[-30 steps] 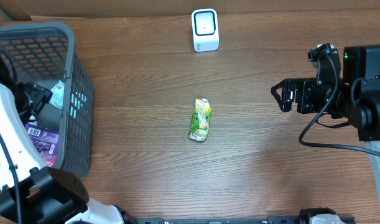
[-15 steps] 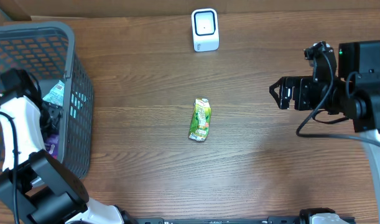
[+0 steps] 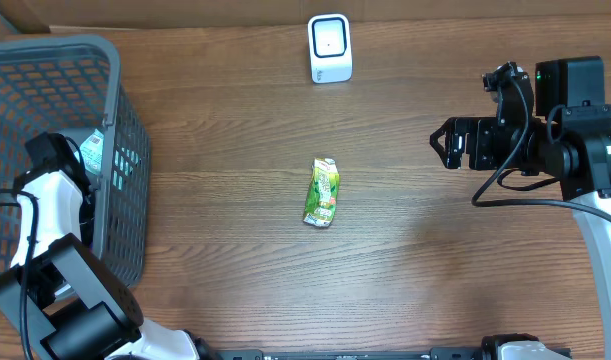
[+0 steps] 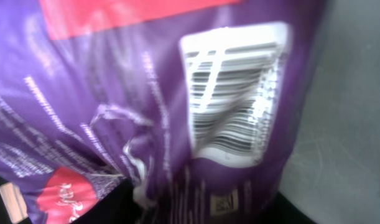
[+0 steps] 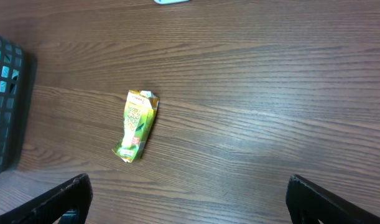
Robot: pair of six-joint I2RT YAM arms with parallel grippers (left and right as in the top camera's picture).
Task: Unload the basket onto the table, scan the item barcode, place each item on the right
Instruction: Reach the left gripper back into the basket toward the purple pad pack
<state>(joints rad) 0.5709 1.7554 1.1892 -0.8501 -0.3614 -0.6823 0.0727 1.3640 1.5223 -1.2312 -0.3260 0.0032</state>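
Observation:
A purple packet (image 4: 115, 93) with a white barcode patch (image 4: 236, 93) fills the left wrist view. Its lower end runs down between the dark fingers of my left gripper (image 4: 196, 211), which is closing on it. From overhead that arm reaches down into the grey basket (image 3: 125, 150), and it hides both the gripper and the packet. The white scanner (image 3: 330, 47) stands at the table's far edge. My right gripper (image 3: 447, 143) hangs open over the right side of the table, its fingertips (image 5: 71, 193) wide apart with nothing between them.
A green drink pouch (image 3: 322, 192) lies flat mid-table, also seen as the green pouch (image 5: 136, 126) from the right wrist. A white and teal packet (image 3: 92, 152) sits inside the basket. The basket's wall (image 5: 6, 106) shows at the left edge of the right wrist view.
My left arm has dropped deeper into the basket and its jaws are closing onto the purple packet. The right gripper drifted slightly up and left, still open.

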